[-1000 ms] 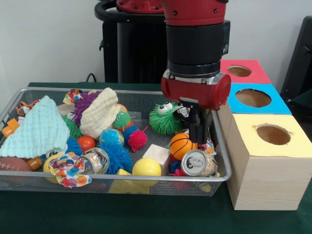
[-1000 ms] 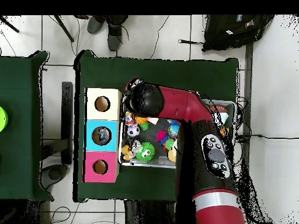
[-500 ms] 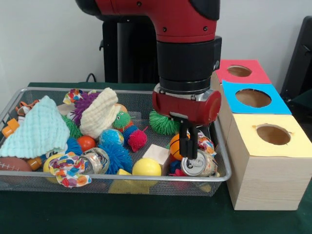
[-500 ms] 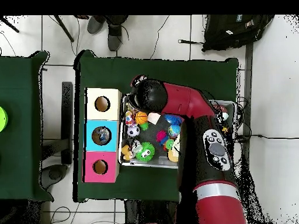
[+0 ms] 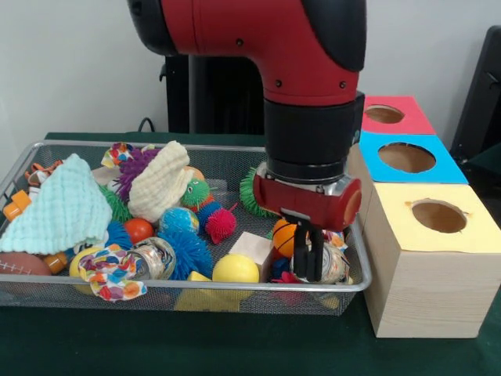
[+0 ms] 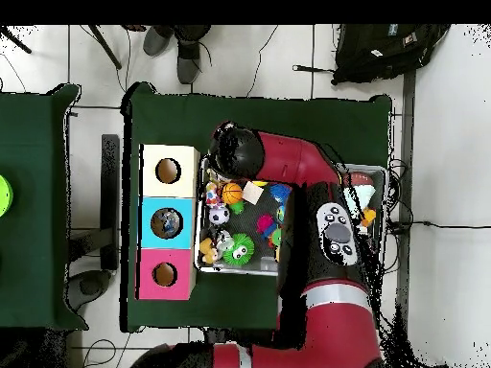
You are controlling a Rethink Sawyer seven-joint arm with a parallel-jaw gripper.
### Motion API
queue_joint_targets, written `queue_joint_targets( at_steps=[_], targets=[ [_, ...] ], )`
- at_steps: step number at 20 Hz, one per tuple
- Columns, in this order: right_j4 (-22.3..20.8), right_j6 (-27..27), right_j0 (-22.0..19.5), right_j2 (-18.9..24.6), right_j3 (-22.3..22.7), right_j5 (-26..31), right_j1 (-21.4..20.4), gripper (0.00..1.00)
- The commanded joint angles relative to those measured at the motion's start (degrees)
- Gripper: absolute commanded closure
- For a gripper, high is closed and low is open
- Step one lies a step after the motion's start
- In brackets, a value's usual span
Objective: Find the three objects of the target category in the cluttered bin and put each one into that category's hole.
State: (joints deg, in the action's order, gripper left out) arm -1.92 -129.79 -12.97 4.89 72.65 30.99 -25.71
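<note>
A wire mesh bin (image 5: 156,287) holds a jumble of toys, cloths and cans. My gripper (image 5: 308,262) is down in the bin's front right corner, closed, with its black fingers (image 5: 300,249) over the near rim of a silver drink can (image 5: 335,266) lying there. An orange mini basketball (image 5: 282,235) sits just left of the fingers. In the overhead view the arm's head (image 6: 236,151) covers the gripper and the can; the basketball (image 6: 232,194) shows beside it. Right of the bin stand the yellow box (image 5: 470,235), blue box (image 5: 445,169) and red box (image 5: 413,121), each with a round hole.
Also in the bin: a second crushed can (image 5: 153,258), a yellow ball (image 5: 235,269), a pink spiky ball (image 5: 221,224), a blue spiky ball (image 5: 186,249), a green fuzzy toy (image 5: 252,197), a mint cloth (image 5: 59,207) and a cream cloth (image 5: 160,184). The bin's right wall (image 5: 356,235) is close to the gripper.
The arm has come down. The gripper went from above the basketball to low over the silver can.
</note>
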Motion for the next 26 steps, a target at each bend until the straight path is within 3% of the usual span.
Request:
queue_joint_targets(
  at_steps=[1,8,19,26],
  targets=[
    [2.44,-12.56,2.53,-1.76,-0.17,-3.9,5.22,1.0],
    [3.5,-9.71,1.59,0.27,6.37,-6.58,5.79,1.0],
    [0.9,-4.34,-0.04,-2.74,13.07,-0.83,1.19,1.0],
    [1.18,-3.95,0.24,-3.45,16.96,1.44,-2.01,1.0]
  ],
)
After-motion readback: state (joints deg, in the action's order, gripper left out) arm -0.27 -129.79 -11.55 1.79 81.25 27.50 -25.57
